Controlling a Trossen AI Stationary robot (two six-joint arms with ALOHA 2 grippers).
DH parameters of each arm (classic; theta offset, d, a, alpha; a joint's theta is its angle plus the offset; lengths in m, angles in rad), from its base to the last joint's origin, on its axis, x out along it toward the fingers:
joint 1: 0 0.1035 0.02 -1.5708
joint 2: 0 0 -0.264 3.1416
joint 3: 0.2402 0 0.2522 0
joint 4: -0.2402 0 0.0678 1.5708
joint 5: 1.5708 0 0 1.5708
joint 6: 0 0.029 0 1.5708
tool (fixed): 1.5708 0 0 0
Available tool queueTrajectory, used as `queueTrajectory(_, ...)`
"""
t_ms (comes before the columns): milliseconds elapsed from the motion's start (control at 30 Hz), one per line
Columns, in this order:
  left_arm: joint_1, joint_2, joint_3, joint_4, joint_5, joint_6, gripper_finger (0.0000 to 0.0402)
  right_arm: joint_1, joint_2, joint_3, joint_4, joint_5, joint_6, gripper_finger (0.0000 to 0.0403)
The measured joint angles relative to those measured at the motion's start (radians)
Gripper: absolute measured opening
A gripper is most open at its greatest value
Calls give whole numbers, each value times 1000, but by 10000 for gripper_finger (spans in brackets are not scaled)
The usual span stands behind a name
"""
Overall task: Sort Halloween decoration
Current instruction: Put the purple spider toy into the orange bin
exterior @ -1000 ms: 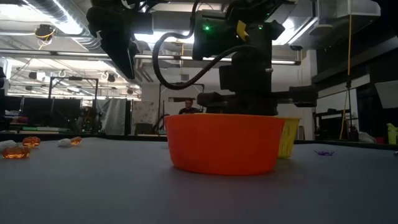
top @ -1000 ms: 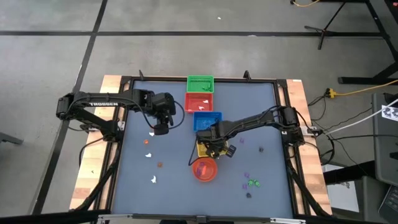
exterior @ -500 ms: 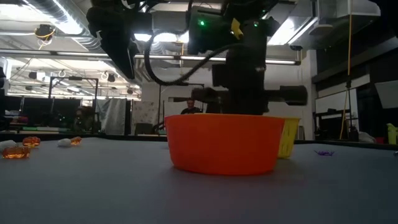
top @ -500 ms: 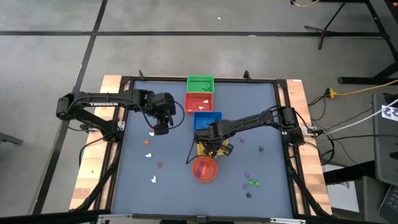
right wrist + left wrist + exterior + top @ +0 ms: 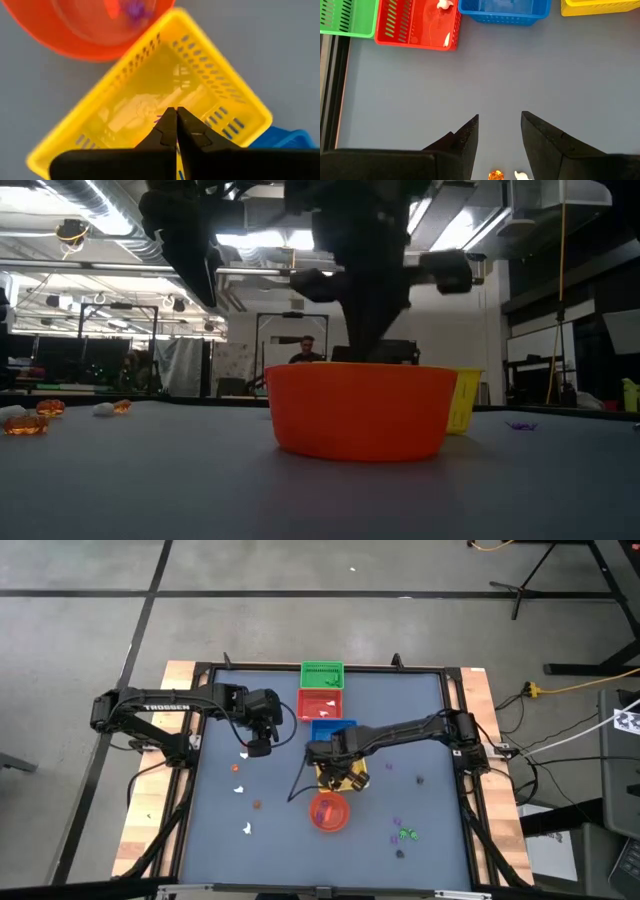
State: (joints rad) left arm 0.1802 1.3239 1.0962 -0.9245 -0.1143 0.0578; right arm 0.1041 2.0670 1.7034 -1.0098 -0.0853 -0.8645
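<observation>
The right pincer [image 5: 176, 116] is pressed together, right above the yellow basket [image 5: 210, 75] in the middle of the surface; whether it pinches a trinket, I cannot tell. The left pincer [image 5: 499, 131] is spread, and an orange trinket [image 5: 495, 175] and a white trinket [image 5: 521, 176] lie just under it near the left edge, so that arm is nearer them.

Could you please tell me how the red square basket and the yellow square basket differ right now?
The red square basket sits squarely in the row beside the blue one and holds white trinkets; the yellow square basket is turned askew beside the orange bowl, with the shut right gripper above it. Both are slotted plastic.
</observation>
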Motion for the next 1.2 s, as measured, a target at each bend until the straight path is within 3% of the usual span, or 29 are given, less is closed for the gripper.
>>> queueTrajectory(633, 0, 0, 0, 0, 0, -3, 132, 175, -2, 38, 71, -25, -59, 1)
queueTrajectory(900, 0, 0, 0, 0, 0, -3, 132, 179, -2, 38, 122, -139, -104, 1)
queueTrajectory(1200, 0, 0, 0, 0, 0, -4, 132, 179, -2, 38, 147, -152, -110, 81)
